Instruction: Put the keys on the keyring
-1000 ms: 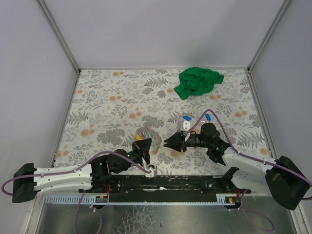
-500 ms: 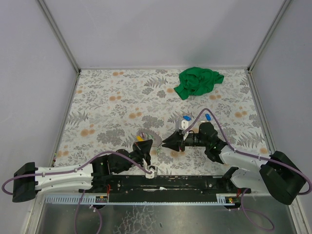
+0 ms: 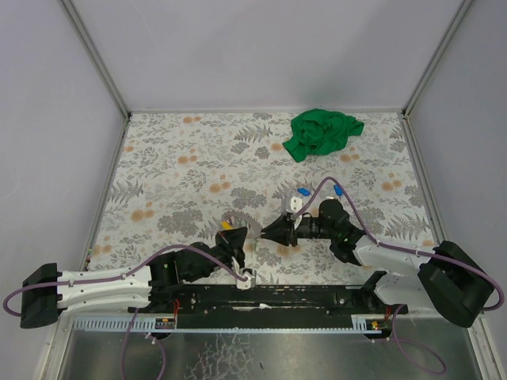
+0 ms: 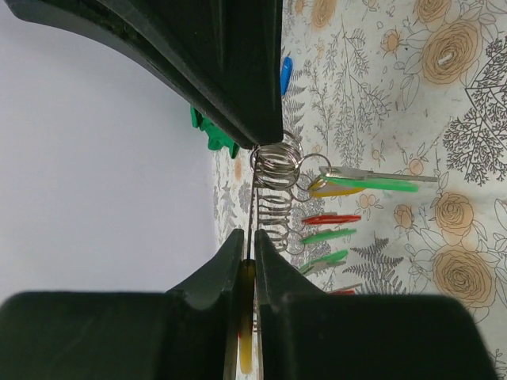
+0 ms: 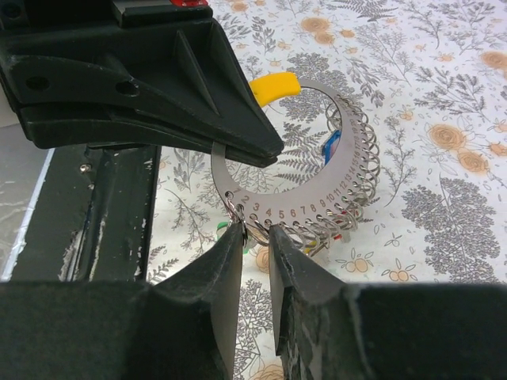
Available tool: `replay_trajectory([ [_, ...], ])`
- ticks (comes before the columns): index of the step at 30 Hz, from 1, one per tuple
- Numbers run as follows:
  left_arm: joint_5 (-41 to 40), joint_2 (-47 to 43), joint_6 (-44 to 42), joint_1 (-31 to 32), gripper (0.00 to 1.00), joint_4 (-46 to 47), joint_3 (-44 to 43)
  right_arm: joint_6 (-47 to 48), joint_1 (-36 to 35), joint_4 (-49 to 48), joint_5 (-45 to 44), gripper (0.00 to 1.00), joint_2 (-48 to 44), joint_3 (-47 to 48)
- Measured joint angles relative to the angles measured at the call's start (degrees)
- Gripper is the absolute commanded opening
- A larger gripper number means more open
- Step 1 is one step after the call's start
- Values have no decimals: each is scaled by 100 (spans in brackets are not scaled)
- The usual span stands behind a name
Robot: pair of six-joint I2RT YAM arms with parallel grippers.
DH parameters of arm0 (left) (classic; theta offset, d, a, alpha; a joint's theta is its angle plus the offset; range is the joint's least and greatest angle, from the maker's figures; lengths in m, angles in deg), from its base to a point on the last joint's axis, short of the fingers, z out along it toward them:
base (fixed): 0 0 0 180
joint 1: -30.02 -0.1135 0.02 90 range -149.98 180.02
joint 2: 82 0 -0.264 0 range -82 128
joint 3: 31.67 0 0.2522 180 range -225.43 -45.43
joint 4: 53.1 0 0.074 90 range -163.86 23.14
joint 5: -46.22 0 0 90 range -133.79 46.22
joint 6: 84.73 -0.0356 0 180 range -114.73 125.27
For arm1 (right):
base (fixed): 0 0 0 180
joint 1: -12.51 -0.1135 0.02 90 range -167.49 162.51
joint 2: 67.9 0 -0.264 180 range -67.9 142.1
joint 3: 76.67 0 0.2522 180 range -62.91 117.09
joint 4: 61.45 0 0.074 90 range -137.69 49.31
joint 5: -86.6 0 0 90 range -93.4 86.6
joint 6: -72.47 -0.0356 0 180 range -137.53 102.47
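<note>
Silvery numbered keyring [image 5: 261, 190] (yellow-capped, green and red keys [image 4: 372, 184] already dangling) sits clamped edge-on in the left gripper [image 4: 247, 245]. The right gripper [image 5: 252, 237] has edged up to its end ring with jaws narrowed; whether it grips, I cannot tell. Threading looks imminent.

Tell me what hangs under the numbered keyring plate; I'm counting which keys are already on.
Small rings line the keyring, carrying green and red keys. The left gripper and right gripper cover parts, hiding any others.
</note>
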Motion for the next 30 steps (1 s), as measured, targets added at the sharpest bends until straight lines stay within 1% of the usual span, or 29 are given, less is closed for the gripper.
replay_trajectory([
  [4,-11,7,35,-2,0,-42,0,216,-136,127,-245,21,0,44],
  [14,-33,52,116,-2,0,-328,-2,728,-476,496,-905,0,-26,72],
  [25,-254,-20,107,-4,0,-280,-94,793,-518,588,-1226,0,-614,44],
  [30,-326,-33,105,-15,0,-251,-94,761,-549,568,-1427,0,-732,17],
])
